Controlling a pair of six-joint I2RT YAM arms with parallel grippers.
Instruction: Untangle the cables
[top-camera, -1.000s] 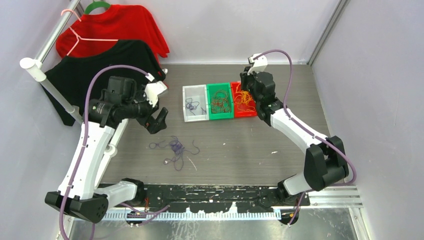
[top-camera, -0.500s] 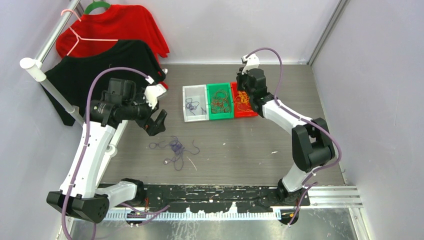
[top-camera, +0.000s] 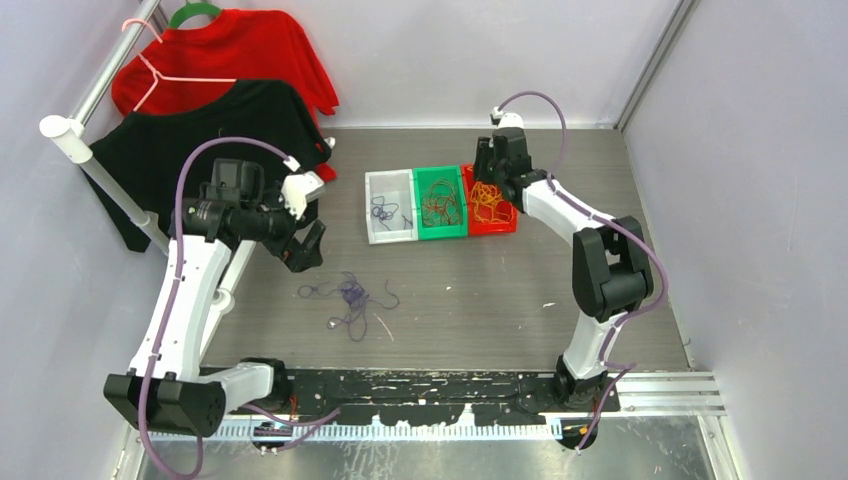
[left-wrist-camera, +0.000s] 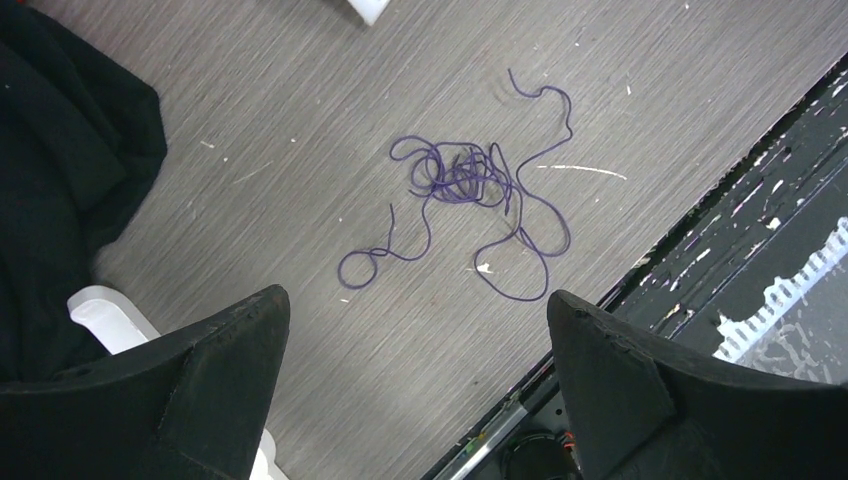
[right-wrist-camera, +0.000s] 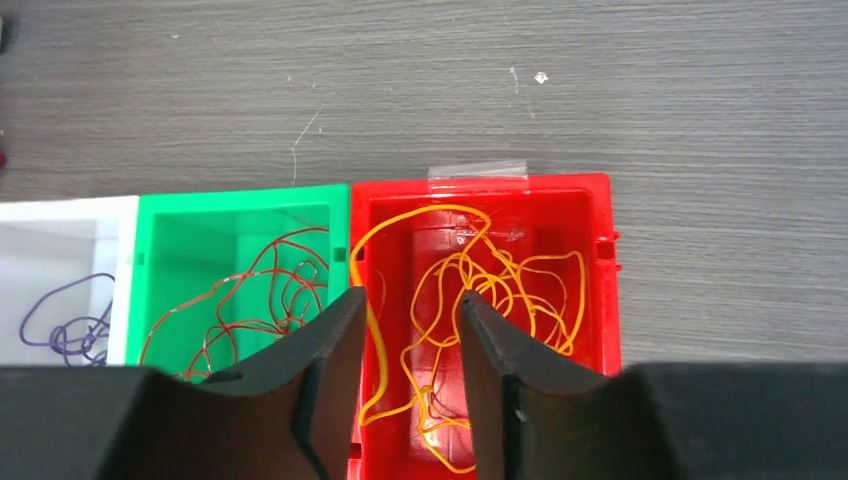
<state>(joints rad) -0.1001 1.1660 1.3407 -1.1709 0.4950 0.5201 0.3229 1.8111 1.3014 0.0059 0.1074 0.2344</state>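
Over red bin (right-wrist-camera: 572, 183), right tool (right-wrist-camera: 408, 297), orange cables (right-wrist-camera: 500, 287)

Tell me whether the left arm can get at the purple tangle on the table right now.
Probably yes. The left gripper hangs open above the purple tangle, which lies loose on the table with nothing covering it.

Three bins in a row, far-centre on table (top-camera: 500, 290): left bin (top-camera: 392, 238), middle bin (top-camera: 443, 235), right bin (top-camera: 492, 230), touching side by side. Cables lie in each. Loose tangle (top-camera: 350, 295) on table, near-left of bins. Left gripper (top-camera: 305, 248) above table, far-left of tangle. Right gripper (right-wrist-camera: 410, 340) over right bin's left wall. Garments (top-camera: 200, 130) hang far-left.
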